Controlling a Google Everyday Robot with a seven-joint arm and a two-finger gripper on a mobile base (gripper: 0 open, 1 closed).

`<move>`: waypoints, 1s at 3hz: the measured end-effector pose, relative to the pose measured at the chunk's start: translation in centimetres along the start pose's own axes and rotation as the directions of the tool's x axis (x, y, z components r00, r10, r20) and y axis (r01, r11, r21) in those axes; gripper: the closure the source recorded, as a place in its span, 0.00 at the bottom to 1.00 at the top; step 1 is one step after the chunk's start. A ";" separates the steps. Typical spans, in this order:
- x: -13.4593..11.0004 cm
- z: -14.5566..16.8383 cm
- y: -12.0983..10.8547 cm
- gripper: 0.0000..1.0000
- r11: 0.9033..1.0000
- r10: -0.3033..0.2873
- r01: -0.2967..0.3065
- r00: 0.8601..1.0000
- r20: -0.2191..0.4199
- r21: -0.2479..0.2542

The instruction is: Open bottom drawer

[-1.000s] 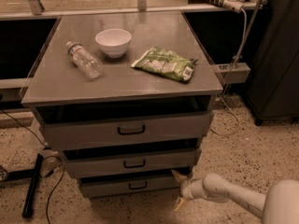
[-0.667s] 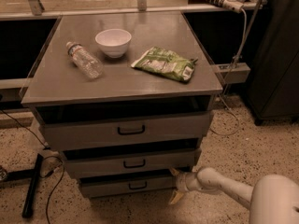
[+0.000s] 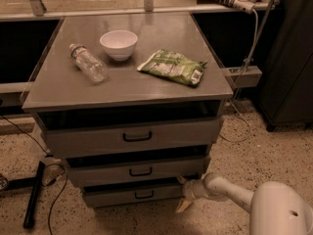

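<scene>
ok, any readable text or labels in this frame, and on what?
Nothing readable.
Green snack bag: has print, too blurred to read.
Water bottle: no legible label.
Bottom drawer: no text on its front.
Hand, at the bottom drawer's right end: no legible markings.

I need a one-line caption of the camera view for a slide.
Gripper at the right end of the bottom drawer, fingers spread; bowl, bottle and bag on the cabinet top.

White rounded arm (image 3: 230, 192) — bulbous shoulder (image 3: 281, 212); tan-fingered gripper (image 3: 185, 193) by right end of bottom drawer (image 3: 128, 195).
</scene>
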State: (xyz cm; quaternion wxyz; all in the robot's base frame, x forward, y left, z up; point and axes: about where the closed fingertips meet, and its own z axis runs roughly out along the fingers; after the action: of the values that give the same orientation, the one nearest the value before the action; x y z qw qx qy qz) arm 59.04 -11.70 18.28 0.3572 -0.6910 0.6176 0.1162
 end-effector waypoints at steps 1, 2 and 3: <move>2.0 0.8 -0.4 0.00 0.999 0.031 -0.031 0.999 -0.015 0.007; 3.5 1.4 -0.9 0.00 0.998 0.056 -0.055 0.998 -0.028 0.017; 3.6 1.4 -1.0 0.18 0.998 0.056 -0.055 0.998 -0.029 0.019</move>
State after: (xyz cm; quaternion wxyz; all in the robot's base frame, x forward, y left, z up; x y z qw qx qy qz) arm 61.11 -13.60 15.50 0.3512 -0.6718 0.6428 0.1103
